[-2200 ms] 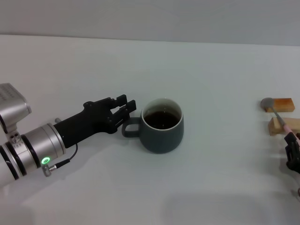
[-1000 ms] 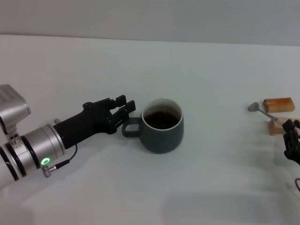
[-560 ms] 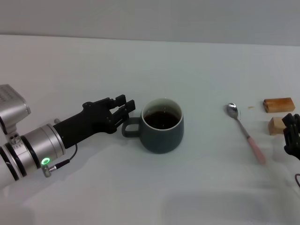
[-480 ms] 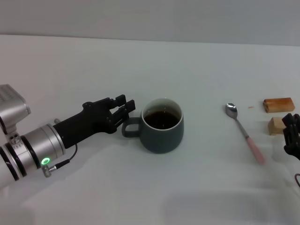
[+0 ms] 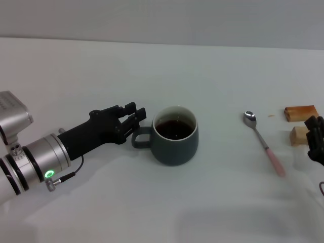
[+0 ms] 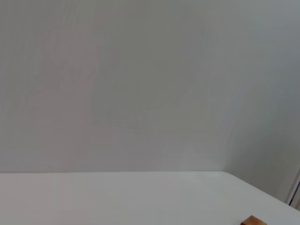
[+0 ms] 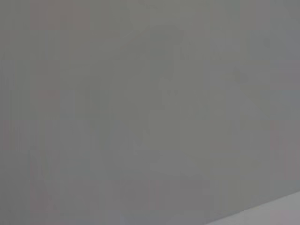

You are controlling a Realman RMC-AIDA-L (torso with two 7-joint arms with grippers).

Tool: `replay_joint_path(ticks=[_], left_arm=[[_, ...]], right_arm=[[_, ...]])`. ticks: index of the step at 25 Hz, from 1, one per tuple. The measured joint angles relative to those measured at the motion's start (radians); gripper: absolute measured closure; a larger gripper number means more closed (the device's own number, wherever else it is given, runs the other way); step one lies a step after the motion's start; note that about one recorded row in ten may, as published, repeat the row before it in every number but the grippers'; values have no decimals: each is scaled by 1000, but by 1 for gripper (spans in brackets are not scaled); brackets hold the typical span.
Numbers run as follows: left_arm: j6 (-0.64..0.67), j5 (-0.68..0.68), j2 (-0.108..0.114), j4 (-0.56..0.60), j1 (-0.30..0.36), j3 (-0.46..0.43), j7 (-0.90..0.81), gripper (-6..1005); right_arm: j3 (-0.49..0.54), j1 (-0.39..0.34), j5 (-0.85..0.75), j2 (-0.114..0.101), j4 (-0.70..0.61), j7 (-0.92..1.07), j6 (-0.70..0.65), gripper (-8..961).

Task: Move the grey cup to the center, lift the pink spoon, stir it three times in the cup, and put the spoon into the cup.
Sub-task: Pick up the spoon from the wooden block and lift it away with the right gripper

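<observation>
Left gripper [image 5: 135,117], centre left of the head view, fingers slightly spread at the loop handle of the grey cup [image 5: 175,135]; whether touching the handle, cannot tell. Black hand on a silver forearm running down to the lower left corner, green light lit near the wrist. Cup upright on the white table [image 5: 212,76], just right of frame centre, handle toward the left gripper, dark brown liquid inside.

Right gripper [image 5: 315,139] at the right edge, mid height, mostly cut off by the frame; open or closed, cannot tell. Holding nothing visible. Pink spoon [image 5: 263,142] flat on the table to its left, apart from it, metal bowl toward the upper left, pink handle toward the lower right. Well apart from the cup. Two wooden blocks [image 5: 299,113] at the right edge, one above the other, lower one partly hidden behind the right gripper.
</observation>
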Motion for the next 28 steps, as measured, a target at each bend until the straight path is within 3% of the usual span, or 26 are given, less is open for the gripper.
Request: replay_joint_path(ticks=[9,21,28], left_arm=[[-4,0,0,0,1,0,-1,674],[-21,0,-3,-2,-7,0,-2,674],[-33,0,-5,-2,-7,-2,-3,674]], right_arm=[[-1,19,-173,-5,-216,284,-24,830],[-1,58,-433,-6,-802,842,-29,826],[-1,79,-496,-8,-1047,1047,-38,816]])
